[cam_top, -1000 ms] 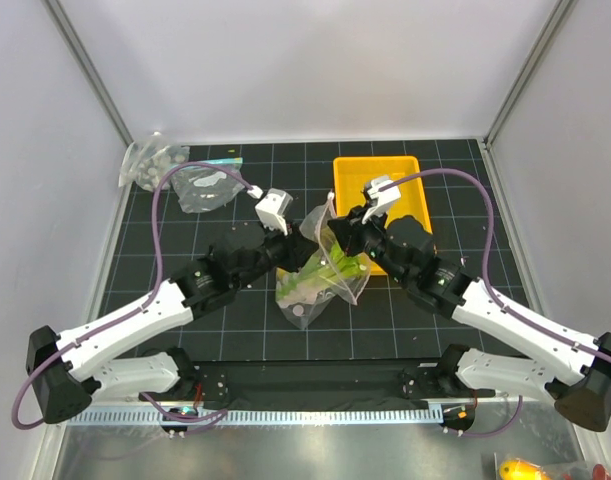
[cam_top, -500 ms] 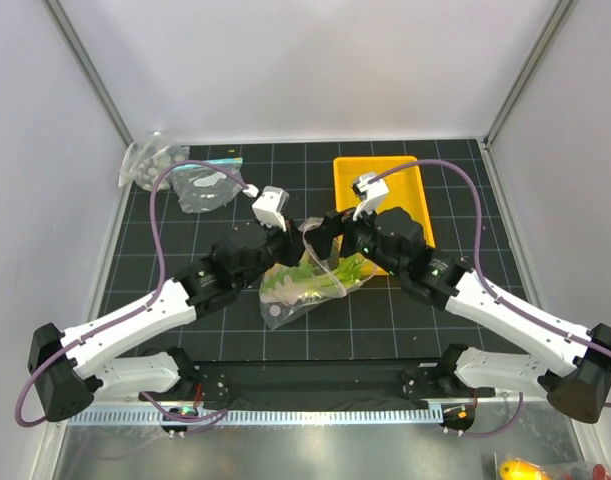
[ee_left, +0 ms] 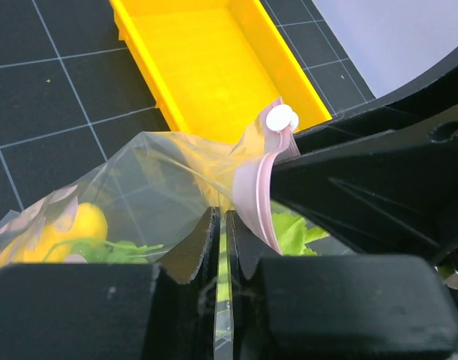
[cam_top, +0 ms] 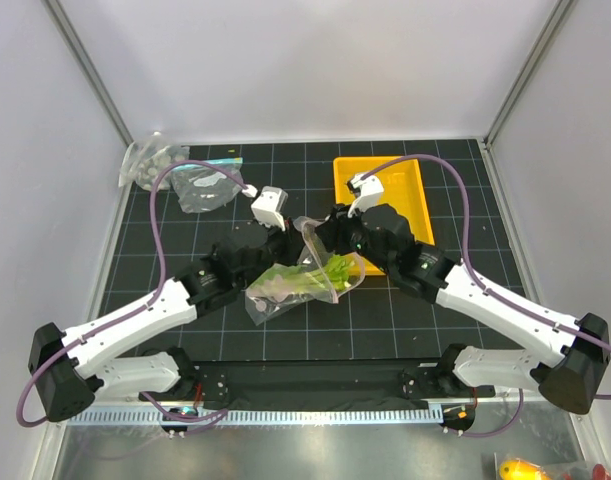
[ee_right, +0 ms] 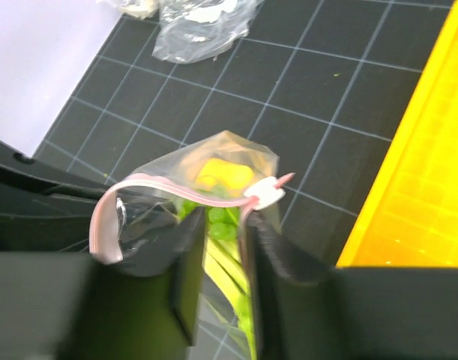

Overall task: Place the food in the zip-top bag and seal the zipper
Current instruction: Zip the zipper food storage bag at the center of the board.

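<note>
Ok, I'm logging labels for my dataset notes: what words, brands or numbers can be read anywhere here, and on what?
None can be read.
The bag: white dots only, no lettering.
Its zipper and slider: blank.
The tray: plain yellow.
The spare bags: pale patches, too small to tell whether they are text.

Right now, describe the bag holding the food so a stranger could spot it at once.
Find the yellow tray on the black mat. Just left of it lies a clear bag. Unlike the two crumpled bags in the far left corner, it has a pink zipper strip and green and yellow food inside.
</note>
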